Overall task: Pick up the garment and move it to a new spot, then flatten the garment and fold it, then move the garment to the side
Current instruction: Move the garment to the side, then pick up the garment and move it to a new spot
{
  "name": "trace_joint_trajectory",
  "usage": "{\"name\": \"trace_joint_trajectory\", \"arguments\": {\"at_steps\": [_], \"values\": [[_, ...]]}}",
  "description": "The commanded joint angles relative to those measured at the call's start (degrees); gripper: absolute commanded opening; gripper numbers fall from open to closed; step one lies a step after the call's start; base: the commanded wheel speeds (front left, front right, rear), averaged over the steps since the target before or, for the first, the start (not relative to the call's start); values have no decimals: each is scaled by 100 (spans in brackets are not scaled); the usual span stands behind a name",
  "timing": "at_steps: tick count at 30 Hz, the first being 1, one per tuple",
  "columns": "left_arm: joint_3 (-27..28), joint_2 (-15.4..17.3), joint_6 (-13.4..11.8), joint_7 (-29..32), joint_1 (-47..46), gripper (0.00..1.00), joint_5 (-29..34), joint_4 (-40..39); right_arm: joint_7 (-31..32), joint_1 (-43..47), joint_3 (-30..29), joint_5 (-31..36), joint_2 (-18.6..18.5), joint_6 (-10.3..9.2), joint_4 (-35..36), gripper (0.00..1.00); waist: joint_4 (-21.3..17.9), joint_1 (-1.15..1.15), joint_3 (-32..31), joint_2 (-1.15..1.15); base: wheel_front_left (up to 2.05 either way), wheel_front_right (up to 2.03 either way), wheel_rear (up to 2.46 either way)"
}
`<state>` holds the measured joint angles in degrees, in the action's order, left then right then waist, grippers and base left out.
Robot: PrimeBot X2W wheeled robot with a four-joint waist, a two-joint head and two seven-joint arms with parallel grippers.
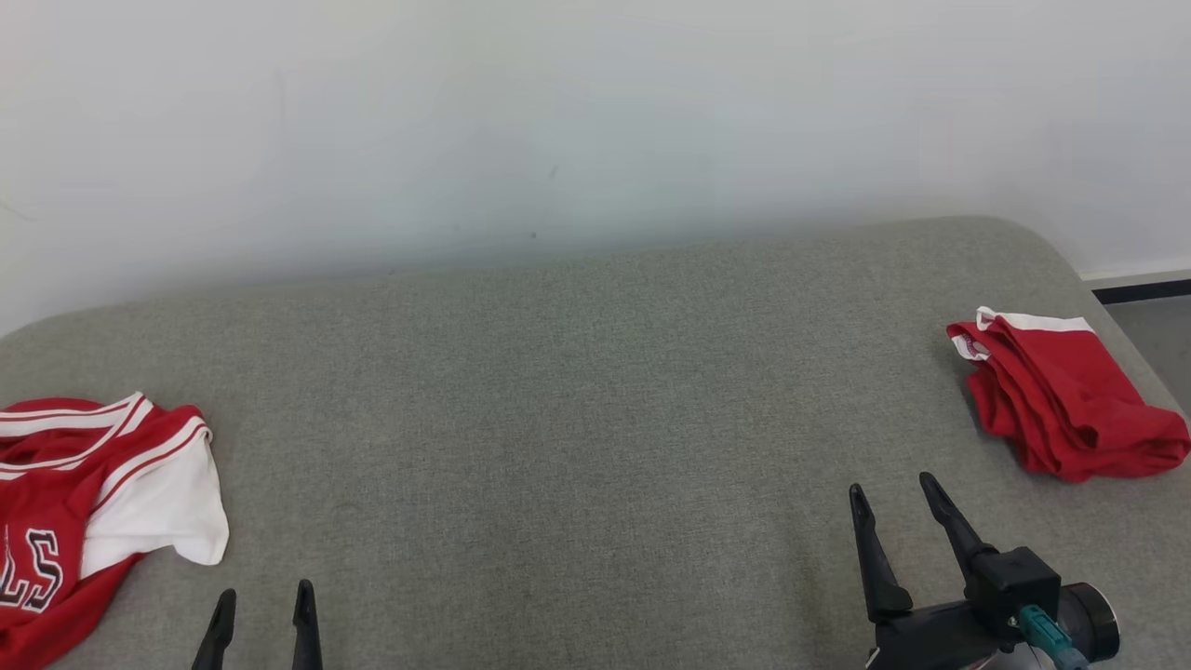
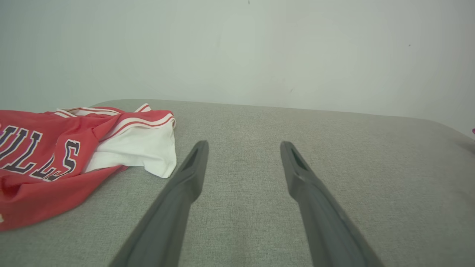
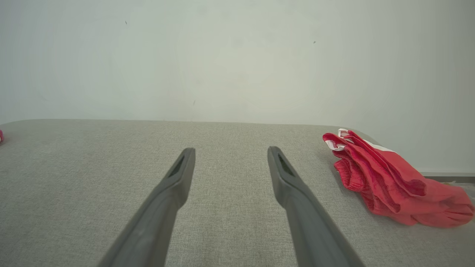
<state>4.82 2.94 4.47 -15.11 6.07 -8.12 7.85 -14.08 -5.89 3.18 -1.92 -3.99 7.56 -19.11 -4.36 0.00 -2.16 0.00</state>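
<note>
With two red garments out, the robot could seize the wrong one, or pinch a single layer and drag it off the edge. A crumpled red-and-white lettered jersey [image 1: 65, 502] lies at the left edge of the grey upholstered bench [image 1: 558, 391], just beside the empty, wide-spread left gripper [image 1: 264, 609]. A bundled plain red garment [image 1: 1061, 400] sits at the right edge, near the right gripper [image 1: 895, 521], also agape and empty.

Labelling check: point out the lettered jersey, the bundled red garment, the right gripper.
lettered jersey [image 1: 46, 502], head view, red front above lettering
bundled red garment [image 1: 1070, 400], head view, middle of the folds
right gripper [image 1: 890, 484], head view, midway between fingertips
</note>
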Motion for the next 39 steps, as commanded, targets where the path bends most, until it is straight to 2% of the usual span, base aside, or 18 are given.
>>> {"name": "trace_joint_trajectory", "arguments": {"at_steps": [1, 23, 31, 39], "values": [[4, -6, -38, -5, 9, 100, -20, 10, 4, 5, -16, 47, 22, -16, 32, 100, 7, 0, 0, 0, 0, 0, 0], [-152, -6, -197, -4, 7, 100, -92, -152, -8, 20, 101, 62, 74, -16, -19, 100, 104, 0, 18, 0, 0, 0, 0], [-142, -5, -221, -4, 33, 100, -71, -178, -1, 33, 215, 24, 82, -16, -77, 100, 448, 0, -23, 0, 0, 0, 0], [27, 8, -165, -4, 58, 100, 7, -114, -28, -12, 297, -14, 86, -16, -153, 100, 1063, 0, -94, 0, 0, 0, 0]]}}
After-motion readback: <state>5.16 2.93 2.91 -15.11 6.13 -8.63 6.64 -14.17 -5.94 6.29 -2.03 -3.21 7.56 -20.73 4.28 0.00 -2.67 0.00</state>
